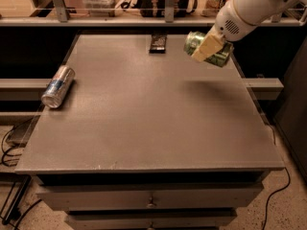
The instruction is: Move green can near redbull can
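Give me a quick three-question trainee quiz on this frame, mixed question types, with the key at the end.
1. True or false: the green can rests on the table.
2. The gripper is: A) open over the table's centre, B) shut on the green can, C) out of view.
3. Fill in: the redbull can lies on its ___ near the table's left edge.
Key: 1 false, it is held in the air near the far right corner; 2 B; 3 side.

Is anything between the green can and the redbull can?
Nothing visible. The end effector holds the green can above the table, far right; the redbull can lies at its left edge. A dark object sits farther back.
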`<state>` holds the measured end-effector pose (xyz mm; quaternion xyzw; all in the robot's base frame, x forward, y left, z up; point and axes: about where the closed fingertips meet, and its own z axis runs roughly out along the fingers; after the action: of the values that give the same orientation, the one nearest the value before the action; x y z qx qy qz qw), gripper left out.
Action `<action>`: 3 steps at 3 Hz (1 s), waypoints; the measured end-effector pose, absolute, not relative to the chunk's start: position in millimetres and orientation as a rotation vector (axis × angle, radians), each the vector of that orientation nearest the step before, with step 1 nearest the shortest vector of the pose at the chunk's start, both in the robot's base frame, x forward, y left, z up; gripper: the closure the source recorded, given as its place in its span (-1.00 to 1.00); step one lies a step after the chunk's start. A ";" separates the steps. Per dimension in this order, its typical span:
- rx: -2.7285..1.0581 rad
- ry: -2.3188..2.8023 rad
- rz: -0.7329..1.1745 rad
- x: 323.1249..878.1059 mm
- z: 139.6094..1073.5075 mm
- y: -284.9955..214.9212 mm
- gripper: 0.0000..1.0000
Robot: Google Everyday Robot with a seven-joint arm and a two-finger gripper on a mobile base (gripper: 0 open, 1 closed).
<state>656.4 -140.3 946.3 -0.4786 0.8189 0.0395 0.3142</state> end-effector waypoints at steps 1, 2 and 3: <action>-1.262 2.159 0.104 656.4 946.3 -140.3 1.00; -1.358 2.109 0.158 649.2 934.1 -99.7 1.00; -1.504 2.030 0.241 640.6 916.2 -40.2 1.00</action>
<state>640.6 -40.2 916.2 -0.5658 0.7637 0.0908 0.2973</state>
